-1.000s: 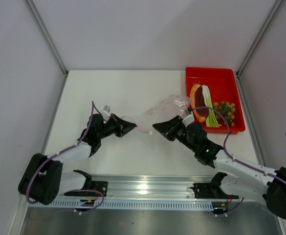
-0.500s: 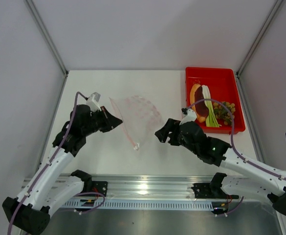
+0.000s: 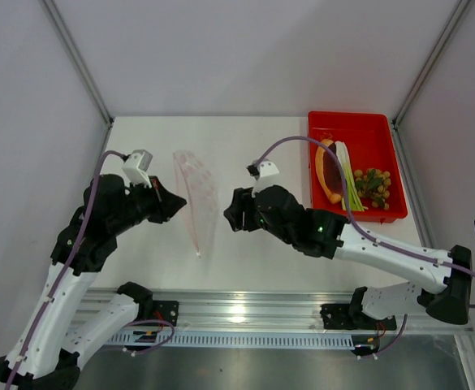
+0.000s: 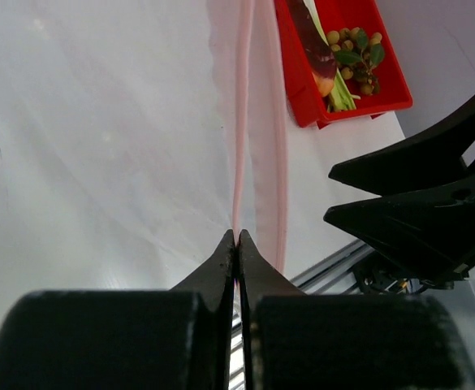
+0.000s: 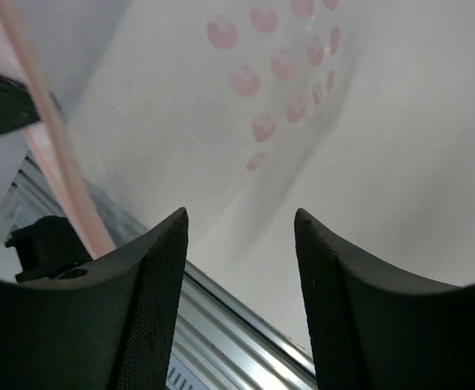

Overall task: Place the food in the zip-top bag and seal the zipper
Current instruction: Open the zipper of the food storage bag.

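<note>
Top view: left hand [image 3: 176, 203] clamped on zipper [image 4: 239, 122] of zip-top bag [image 3: 198, 195], bag turned on edge, centre-left. Right hand [image 3: 230, 214] fingers apart, empty, just right of bag. Food [image 3: 347, 175] in red tray [image 3: 347, 122], upper right.

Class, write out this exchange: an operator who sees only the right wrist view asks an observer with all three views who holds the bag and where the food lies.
Operator: Dotted plastic lies beyond my open right claw. Who is holding it?
Observer: The left claw is shut on the zipper edge of the zip-top bag.
Operator: Where is the food?
Observer: The wedge, stalk and grapes all lie in the red tray at the table's far right; none is in the bag.
</note>
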Robot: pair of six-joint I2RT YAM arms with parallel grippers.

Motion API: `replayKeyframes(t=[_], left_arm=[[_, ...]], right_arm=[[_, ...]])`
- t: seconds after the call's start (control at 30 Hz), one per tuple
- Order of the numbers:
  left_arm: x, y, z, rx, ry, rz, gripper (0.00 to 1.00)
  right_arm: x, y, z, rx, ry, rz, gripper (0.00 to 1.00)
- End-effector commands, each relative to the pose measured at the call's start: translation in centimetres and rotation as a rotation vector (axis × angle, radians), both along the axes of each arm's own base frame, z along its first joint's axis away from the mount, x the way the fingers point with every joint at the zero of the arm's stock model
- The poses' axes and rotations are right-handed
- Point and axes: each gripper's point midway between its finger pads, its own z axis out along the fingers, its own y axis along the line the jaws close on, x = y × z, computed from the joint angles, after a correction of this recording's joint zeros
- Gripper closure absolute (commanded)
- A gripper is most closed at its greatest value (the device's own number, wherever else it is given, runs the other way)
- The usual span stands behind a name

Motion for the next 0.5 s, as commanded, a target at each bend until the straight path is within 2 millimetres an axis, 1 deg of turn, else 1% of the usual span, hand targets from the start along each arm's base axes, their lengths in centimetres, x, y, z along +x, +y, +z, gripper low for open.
replayKeyframes(t=[0.0, 0.1, 0.13, 0.17, 0.23, 0.27, 0.37, 0.47], left_arm=[[-0.9, -0.2, 0.7, 0.013, -0.019, -0.047, 0.99], [-1.2, 0.0, 1.2, 0.015, -0.029, -0.045, 0.99], [-1.3, 0.0, 1.2, 0.015, -0.03, -0.047, 0.99], [-1.3, 0.1, 1.3, 0.015, -0.031, -0.046, 0.99], [-1.4, 0.0, 1.3, 0.015, -0.032, -0.051, 1.0], [-1.3, 0.0, 1.0, 0.018, -0.022, -0.054, 1.0], [-1.4, -0.2, 0.8, 0.015, -0.017, -0.06, 0.99], [-1.5, -0.3, 0.8, 0.009, -0.017, -0.067, 0.99]], right_arm=[[0.2, 2.5, 4.6, 0.056, -0.103, 0.048, 0.43], [0.1, 4.6, 6.5, 0.106, -0.129, 0.082, 0.47], [0.0, 5.1, 7.6, 0.128, -0.136, 0.093, 0.49], [0.0, 5.9, 7.3, 0.126, -0.129, 0.108, 0.5], [-0.2, 7.0, 7.6, 0.138, -0.129, 0.13, 0.5], [-0.5, 7.7, 7.9, 0.142, -0.131, 0.142, 0.49], [-0.8, 8.6, 8.0, 0.139, -0.134, 0.155, 0.48], [-0.8, 9.2, 7.3, 0.129, -0.127, 0.156, 0.49]])
